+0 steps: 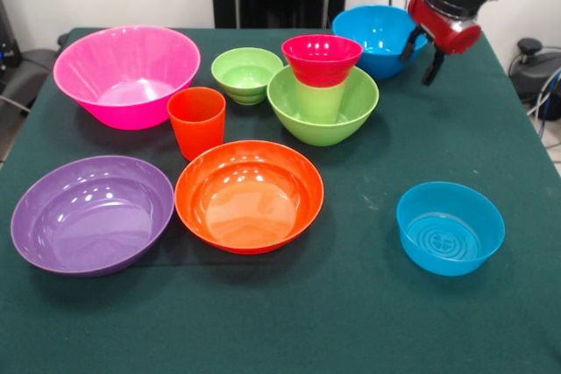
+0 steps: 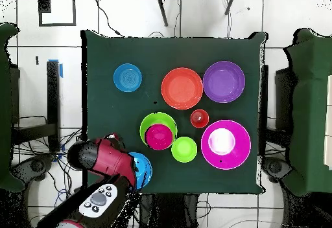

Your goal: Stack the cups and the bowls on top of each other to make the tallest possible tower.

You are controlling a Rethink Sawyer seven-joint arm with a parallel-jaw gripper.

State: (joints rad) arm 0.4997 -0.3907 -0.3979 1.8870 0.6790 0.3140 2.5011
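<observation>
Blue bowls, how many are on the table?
2. One small glossy blue plastic bowl sits alone, apart from the other dishes. A bigger glossy blue plastic bowl sits at the table's edge behind the medium green bowl, beside the robot's gripper, partly hidden overhead.

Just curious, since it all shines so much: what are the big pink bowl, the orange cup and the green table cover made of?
The pink bowl looks like glossy plastic: bright ceiling lights reflect in its bottom, and its wall seems slightly see-through. The orange cup looks like the same shiny plastic, with a thin, even rim. The table cover seems to be a dull cloth or felt, since it shows no shine.
</observation>
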